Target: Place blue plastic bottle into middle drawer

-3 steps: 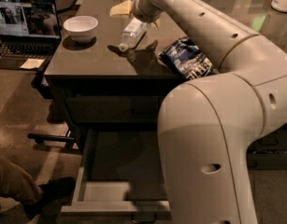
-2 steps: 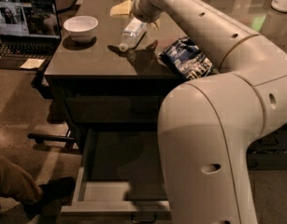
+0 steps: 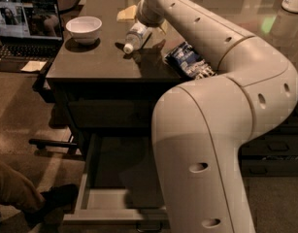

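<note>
The gripper (image 3: 145,24) sits at the base end of the blue plastic bottle (image 3: 135,37), which slants from it toward 7 o'clock over the desk top (image 3: 100,64), cap lowest; its grip state cannot be told. The middle drawer (image 3: 114,216) stands open at 6 o'clock

Dim, warm light falls from above, and the pale arm (image 3: 226,81) catches most of it. Its gripper (image 3: 144,24), far across the desktop (image 3: 90,64), throws a soft shadow near-right. The laptop screen (image 3: 27,16) glows far left, while the middle drawer (image 3: 114,198) sits in gloom.
</note>
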